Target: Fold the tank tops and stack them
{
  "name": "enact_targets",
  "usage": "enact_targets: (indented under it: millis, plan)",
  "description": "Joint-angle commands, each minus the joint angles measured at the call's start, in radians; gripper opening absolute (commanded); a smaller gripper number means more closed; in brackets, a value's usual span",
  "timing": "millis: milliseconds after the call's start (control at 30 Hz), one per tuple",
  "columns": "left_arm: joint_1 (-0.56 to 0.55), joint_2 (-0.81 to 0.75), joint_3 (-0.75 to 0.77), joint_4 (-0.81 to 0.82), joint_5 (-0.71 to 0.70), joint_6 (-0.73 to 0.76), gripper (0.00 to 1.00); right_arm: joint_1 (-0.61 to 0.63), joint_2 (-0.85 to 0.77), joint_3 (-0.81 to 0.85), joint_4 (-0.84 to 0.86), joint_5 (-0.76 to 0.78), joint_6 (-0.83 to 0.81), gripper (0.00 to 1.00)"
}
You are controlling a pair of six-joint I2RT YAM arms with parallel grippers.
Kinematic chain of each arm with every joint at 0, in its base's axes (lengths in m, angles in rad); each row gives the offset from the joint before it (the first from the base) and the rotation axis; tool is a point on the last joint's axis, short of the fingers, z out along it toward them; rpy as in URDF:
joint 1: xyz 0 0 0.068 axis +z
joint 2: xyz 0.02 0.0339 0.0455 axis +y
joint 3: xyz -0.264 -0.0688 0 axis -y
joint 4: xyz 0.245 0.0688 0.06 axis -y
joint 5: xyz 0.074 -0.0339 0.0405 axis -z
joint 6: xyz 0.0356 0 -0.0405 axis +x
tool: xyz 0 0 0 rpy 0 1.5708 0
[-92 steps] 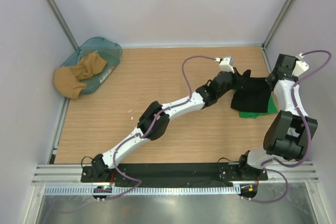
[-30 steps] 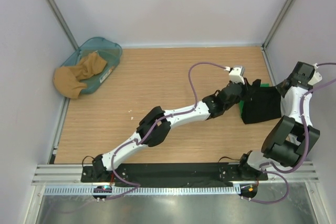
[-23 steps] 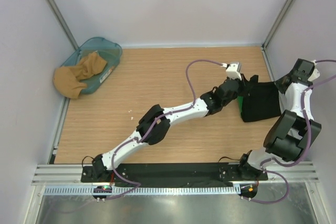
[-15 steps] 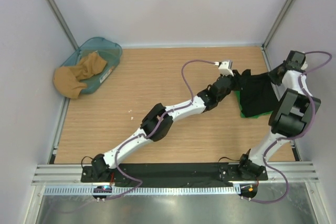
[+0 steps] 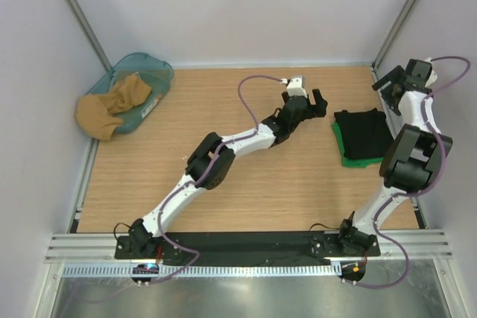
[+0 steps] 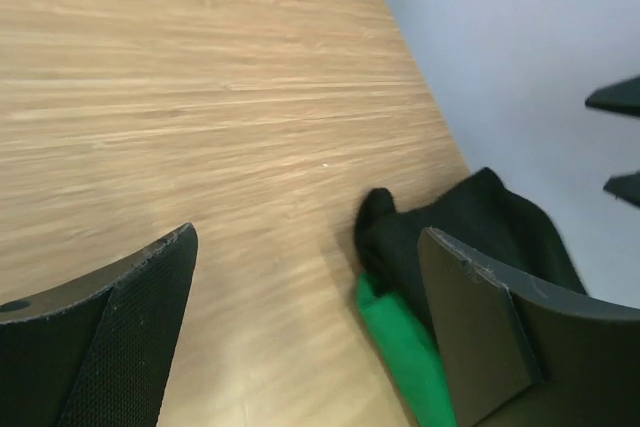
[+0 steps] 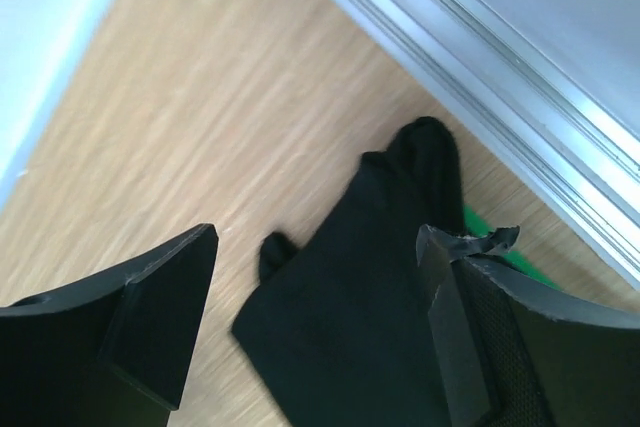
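The black tank top (image 5: pixel 363 131) lies folded on top of the green tank top (image 5: pixel 350 157), whose edge shows along the left and near sides, at the table's right. My left gripper (image 5: pixel 320 103) is open and empty, just left of the stack and apart from it. The left wrist view shows the black tank top (image 6: pixel 470 237) and the green tank top (image 6: pixel 400 347) ahead of the left gripper (image 6: pixel 310 317). My right gripper (image 5: pixel 382 83) is open and empty, raised above the stack's far right. Under the right gripper (image 7: pixel 315 287) lies the black tank top (image 7: pixel 350 307), with a sliver of the green tank top (image 7: pixel 490 234).
A teal basket (image 5: pixel 153 80) stands at the back left with a tan cloth (image 5: pixel 112 106) spilling over its rim. The right wall and its aluminium rail (image 7: pixel 480 97) run close beside the stack. Bare wooden table (image 5: pixel 223 94) lies between basket and stack.
Both grippers have opened and let go of the black tank top, which now rests folded on the green one. The left gripper drew back to the left; the right one moved toward the far corner.
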Motion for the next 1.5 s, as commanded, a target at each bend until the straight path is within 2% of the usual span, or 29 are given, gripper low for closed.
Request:
enact_targets:
  millis: [0, 167, 233, 433, 467, 633, 667, 800, 900, 933, 967, 1033, 1133, 1267, 1467]
  plan:
    - [-0.022, -0.343, -0.142, 0.046, -0.054, 0.099, 0.92, 0.029, -0.176, 0.012, -0.008, 0.002, -0.058, 0.88]
    - [-0.022, -0.609, -0.446, -0.048, -0.181, 0.119, 0.97, 0.058, -0.326, -0.048, -0.069, -0.153, -0.12, 0.91]
    - [-0.022, -0.73, -0.531, -0.091, -0.233, 0.119, 0.98, 0.083, -0.397, -0.111, -0.05, -0.212, -0.12, 0.98]
    - [-0.024, -1.008, -0.898, -0.143, -0.342, 0.095, 1.0, 0.248, -0.507, -0.249, -0.048, -0.195, -0.114, 1.0]
    - [-0.019, -1.088, -0.983, -0.149, -0.345, 0.092, 1.0, 0.265, -0.536, -0.269, -0.048, -0.198, -0.115, 1.0]
    - [0.014, -1.295, -1.206, -0.293, -0.347, 0.043, 1.0, 0.4, -0.705, -0.48, 0.042, -0.19, -0.115, 1.0]
    - [0.024, -1.329, -1.298, -0.293, -0.347, 0.035, 1.0, 0.417, -0.743, -0.519, 0.067, -0.207, -0.109, 1.0]
    - [0.03, -1.586, -1.533, -0.354, -0.378, -0.006, 1.0, 0.511, -0.921, -0.762, 0.177, -0.216, -0.083, 1.0]
    - [0.033, -1.748, -1.702, -0.37, -0.346, -0.014, 0.99, 0.565, -1.033, -0.865, 0.184, -0.137, -0.089, 1.0]
    - [0.033, -1.865, -1.738, -0.373, -0.335, -0.017, 1.0, 0.569, -1.053, -0.886, 0.182, -0.128, -0.091, 1.0]
    - [0.033, -1.916, -1.803, -0.373, -0.326, -0.017, 0.99, 0.572, -1.089, -0.906, 0.187, -0.123, -0.088, 1.0]
    - [0.031, -2.065, -1.851, -0.387, -0.312, -0.007, 0.99, 0.575, -1.121, -0.959, 0.207, -0.13, -0.08, 1.0]
    - [0.033, -2.208, -1.886, -0.451, -0.315, 0.039, 1.0, 0.58, -1.173, -1.03, 0.234, -0.169, -0.071, 1.0]
    - [0.033, -2.277, -1.904, -0.519, -0.327, 0.091, 1.0, 0.582, -1.207, -1.128, 0.3, -0.238, -0.046, 1.0]
    - [0.033, -2.254, -1.923, -0.545, -0.293, 0.127, 0.99, 0.582, -1.227, -1.206, 0.369, -0.253, -0.025, 1.0]
